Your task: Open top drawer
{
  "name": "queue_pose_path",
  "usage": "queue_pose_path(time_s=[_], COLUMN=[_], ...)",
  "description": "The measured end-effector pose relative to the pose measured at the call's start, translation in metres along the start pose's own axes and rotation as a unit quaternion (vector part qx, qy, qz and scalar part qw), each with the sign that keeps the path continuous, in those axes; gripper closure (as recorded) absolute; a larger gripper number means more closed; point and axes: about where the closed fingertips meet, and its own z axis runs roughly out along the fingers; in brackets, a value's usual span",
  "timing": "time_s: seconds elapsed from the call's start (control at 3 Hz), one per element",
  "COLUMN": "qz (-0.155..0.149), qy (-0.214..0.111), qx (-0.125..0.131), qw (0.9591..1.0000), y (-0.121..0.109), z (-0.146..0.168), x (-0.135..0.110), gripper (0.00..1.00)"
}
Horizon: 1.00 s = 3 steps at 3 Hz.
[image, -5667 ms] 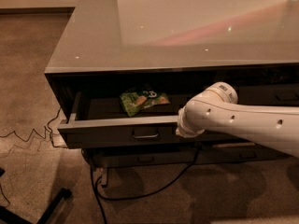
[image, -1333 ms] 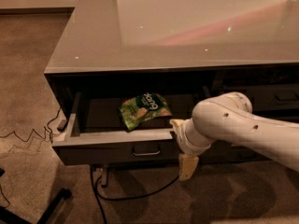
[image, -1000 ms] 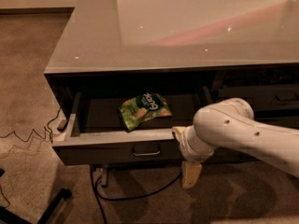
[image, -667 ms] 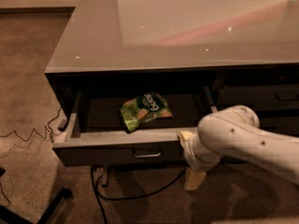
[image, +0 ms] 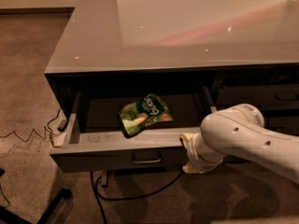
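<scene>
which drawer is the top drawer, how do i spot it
Start at the glossy grey tabletop; right under its front edge is the top drawer, wide and dark grey with a small loop handle at centre, the robot's hand at its front's right end. Unlike the shut dark drawers to its right, it alone is pulled out, a green snack bag lying inside.

- Extended from the right edge toward the left as a thick white arm (image: 261,146), sloping slightly upward.
- Ended in a rounded wrist (image: 219,132), turned downward.
- Carried the gripper (image: 190,167) low at the wrist's left end, centre-right of the view, mostly hidden, tan parts showing.
</scene>
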Motion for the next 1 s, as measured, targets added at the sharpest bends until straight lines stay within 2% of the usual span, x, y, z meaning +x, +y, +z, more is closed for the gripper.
queue_pose_path(time_s=[0.33, 0.67, 1.0], qz=[0.011, 0.011, 0.011], qy=[0.010, 0.010, 0.010], qx=[0.006, 0.006, 0.006], qw=[0.9999, 0.9999, 0.9999], y=[0.0046, 0.0039, 0.0030], z=[-0.0089, -0.0130, -0.0175], x=[0.0085, 0.0077, 0.0068], gripper=[0.90, 1.00, 1.00])
